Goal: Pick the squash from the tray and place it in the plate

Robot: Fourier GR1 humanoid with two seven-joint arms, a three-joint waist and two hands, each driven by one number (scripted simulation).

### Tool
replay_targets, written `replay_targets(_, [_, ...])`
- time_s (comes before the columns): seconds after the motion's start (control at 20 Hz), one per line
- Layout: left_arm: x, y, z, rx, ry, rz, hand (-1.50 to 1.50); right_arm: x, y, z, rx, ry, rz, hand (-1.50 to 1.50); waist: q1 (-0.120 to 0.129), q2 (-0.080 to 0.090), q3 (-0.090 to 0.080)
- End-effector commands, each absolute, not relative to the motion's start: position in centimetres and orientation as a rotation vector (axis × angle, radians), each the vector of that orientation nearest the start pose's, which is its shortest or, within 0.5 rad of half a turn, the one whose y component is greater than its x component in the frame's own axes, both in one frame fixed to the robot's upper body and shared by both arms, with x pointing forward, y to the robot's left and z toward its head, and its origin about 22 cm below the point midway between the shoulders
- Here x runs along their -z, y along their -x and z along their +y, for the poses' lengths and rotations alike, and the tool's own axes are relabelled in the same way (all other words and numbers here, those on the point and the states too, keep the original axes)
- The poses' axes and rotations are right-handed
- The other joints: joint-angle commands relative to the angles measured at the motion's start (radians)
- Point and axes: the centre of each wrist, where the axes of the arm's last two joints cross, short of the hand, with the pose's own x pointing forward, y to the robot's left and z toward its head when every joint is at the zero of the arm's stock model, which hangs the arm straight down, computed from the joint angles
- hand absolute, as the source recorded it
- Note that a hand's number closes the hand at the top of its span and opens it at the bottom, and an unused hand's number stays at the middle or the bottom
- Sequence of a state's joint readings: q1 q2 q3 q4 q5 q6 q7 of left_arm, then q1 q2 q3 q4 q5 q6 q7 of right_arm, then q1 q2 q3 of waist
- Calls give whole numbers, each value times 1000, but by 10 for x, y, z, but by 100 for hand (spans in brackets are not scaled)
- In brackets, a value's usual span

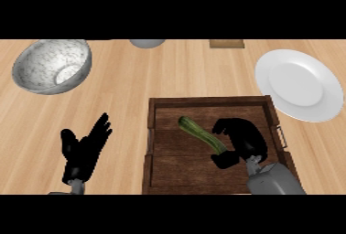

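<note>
head view looks steeply down on a light wooden counter [135, 91]. near the middle, a little to the right, lies a dark brown wooden tray [202, 103] with raised walls and a small handle on its right side. inside the tray lies the squash [198, 131], long and green, placed diagonally: its upper end points to the tray's far left part and its lower end goes toward the right hand.

the right hand [240, 137] is black and comes from a grey forearm [273, 180] at the lower right. it is over the tray, and its fingers are curled down beside the right side of the squash, with the thumb near the lower end of the squash. the hand seems to close around this lower end, but the upper part of the squash is free and rests on the tray floor. i cannot tell for sure if the squash is lifted or not.

the left hand [84, 151] shows at the lower left, over the bare counter and well apart from the tray. its fingers are straight and spread, pointing up, holding nothing.

the white round plate [300, 84] stands on the counter at the upper right, just beyond the tray's right far corner. a metal bowl [51, 66] is at the upper left, tilted. at the far edge there are a small grey round object [147, 43] and a small brown block [226, 43], both partly cut off.
</note>
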State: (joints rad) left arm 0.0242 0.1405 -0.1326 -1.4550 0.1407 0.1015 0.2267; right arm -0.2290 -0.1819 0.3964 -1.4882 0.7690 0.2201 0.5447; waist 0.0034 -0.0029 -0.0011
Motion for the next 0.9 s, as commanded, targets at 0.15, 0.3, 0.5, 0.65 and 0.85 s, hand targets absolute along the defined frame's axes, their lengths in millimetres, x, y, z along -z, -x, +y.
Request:
replay_targets(0.15, [40,-248,243,24,9,-1181,0,-16,-271,-146,-1122,691,-1080,150,-3,3,1])
replay_targets(0.3, [28,-230,236,15,15,-1194,0,-19,-277,-162,-1105,774,-1177,150,1,2,1])
replay_targets(0.5, [25,-240,233,50,16,-1205,0,-48,-327,-144,-669,996,-988,150,39,19,1])
replay_targets(0.65, [28,-238,232,49,27,-1210,0,-65,-349,-173,-400,1116,-865,150,56,41,-2])
replay_targets(0.85, [20,-244,219,88,54,-1245,0,-115,-380,-180,-155,1391,-930,150,101,43,-4])
